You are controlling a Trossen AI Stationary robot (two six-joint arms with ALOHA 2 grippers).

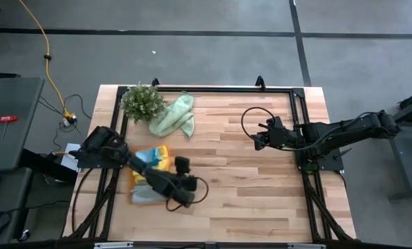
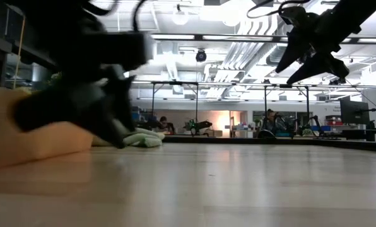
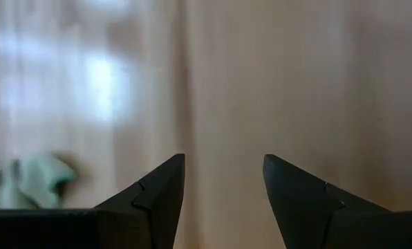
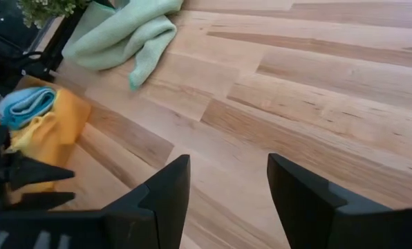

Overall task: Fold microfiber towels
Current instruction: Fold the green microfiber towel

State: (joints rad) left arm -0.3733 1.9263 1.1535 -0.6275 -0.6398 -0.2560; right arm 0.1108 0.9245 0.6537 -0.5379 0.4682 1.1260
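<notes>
Left gripper [image 1: 186, 198]: low over bare wood just right of the towel heap, fingers spread apart, nothing between them.

Just beside and partly under the left arm: a heap of towels in the orange tray [image 1: 142, 196]. Yellow towel [image 1: 163, 158] and blue towel [image 1: 148, 156] lying on top of each other; a greyish towel at the near end of the heap.

Right gripper [image 1: 260, 140]: raised above the right half of the table, well apart from every towel, fingers parted and empty.

Far side: green towel [image 4: 126, 36] loose on the wood, bunched and partly doubled over, touching or just beside the plant [image 1: 142, 102].

Handling, judged from the look:
- Light, limp, no stiffness; sags and drapes once lifted.
- Fuzzy surface, likely to cling to wood and to neighbouring towels; expect drag, or a second towel coming along.
- Not fragile; firm pinch acceptable.
- Best hold: a free corner or a raised edge fold, one corner per gripper for spreading flat.
- On the green towel, the loose end pointing away from the plant looks easiest to reach.
</notes>
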